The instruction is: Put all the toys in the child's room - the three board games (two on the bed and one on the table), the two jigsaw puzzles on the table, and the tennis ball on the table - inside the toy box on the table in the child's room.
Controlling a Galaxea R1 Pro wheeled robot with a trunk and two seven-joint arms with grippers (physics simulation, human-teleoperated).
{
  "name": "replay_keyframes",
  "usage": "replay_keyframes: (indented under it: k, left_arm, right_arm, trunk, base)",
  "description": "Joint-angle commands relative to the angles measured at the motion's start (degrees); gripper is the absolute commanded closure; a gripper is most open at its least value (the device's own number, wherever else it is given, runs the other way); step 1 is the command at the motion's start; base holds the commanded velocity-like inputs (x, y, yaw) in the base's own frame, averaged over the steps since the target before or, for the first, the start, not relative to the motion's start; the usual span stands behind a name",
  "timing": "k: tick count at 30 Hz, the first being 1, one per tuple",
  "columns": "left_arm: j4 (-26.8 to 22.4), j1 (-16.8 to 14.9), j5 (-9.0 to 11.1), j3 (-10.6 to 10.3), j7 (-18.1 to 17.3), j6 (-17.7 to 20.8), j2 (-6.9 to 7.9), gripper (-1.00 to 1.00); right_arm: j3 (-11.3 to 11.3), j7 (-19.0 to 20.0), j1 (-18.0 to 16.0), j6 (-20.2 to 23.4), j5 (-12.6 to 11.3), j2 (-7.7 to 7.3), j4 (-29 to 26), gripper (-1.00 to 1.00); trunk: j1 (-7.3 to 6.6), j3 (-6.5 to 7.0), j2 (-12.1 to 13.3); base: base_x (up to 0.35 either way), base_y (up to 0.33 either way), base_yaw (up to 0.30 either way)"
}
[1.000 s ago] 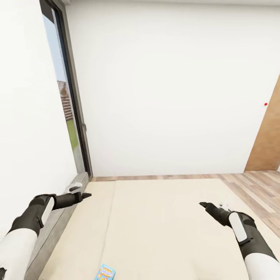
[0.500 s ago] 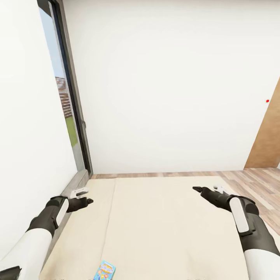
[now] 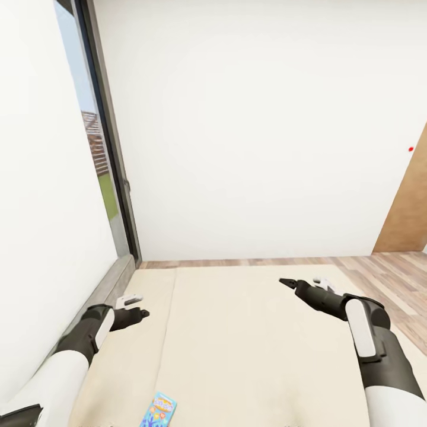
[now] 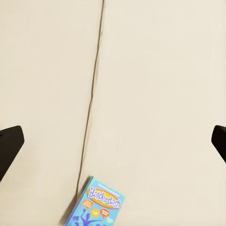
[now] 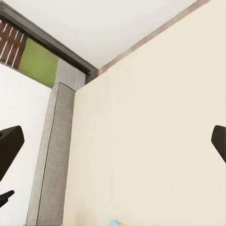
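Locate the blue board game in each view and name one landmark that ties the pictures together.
Head view: the blue board game lies at the bottom edge, left of centre, on the bed, nearer the left gripper.
Left wrist view: low in the picture, its "Balderdash" lettering readable, beside the mattress seam.
Right wrist view: a blue sliver at the lower edge, probably the game.
Shared landmark: the beige mattress; the seam also runs through the head view.

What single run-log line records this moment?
small blue board game box: flat on beige mattress | left pincer: open, empty, above mattress | right pincer: open, empty
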Motion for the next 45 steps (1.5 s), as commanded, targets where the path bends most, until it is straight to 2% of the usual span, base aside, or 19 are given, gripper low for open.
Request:
replay_keyframes:
  k: [1,15,45]
  left_arm:
    - [0.00,-0.02,0.15,0.19,-0.10,0.18,-0.09,-1.00]
    - [-0.05,-0.10,0.20,-0.73,-0.37,-0.35,-0.38,-1.00]
    - [-0.25,-0.11,0.21,-1.36,-0.84,-0.38,0.02,-1.00]
  right_arm:
    - [-0.12,1.15,-0.01,0.33,0.50,0.00,-0.09,-1.00]
    - [-0.14,9.47,0.12,0.31,0.80,-0.04,-0.40,-1.00]
    - [0.21,10.51,0.18,0.20,1.21,0.36,-0.16,-1.00]
  trunk:
    - [0.02,-0.11,-0.07]
    - [0.02,-0.37,-0.07]
    - [0.02,-0.38,-0.07]
  base:
    - [0.000,0.000,0.000]
    - [0.000,0.000,0.000]
    - [0.000,0.000,0.000]
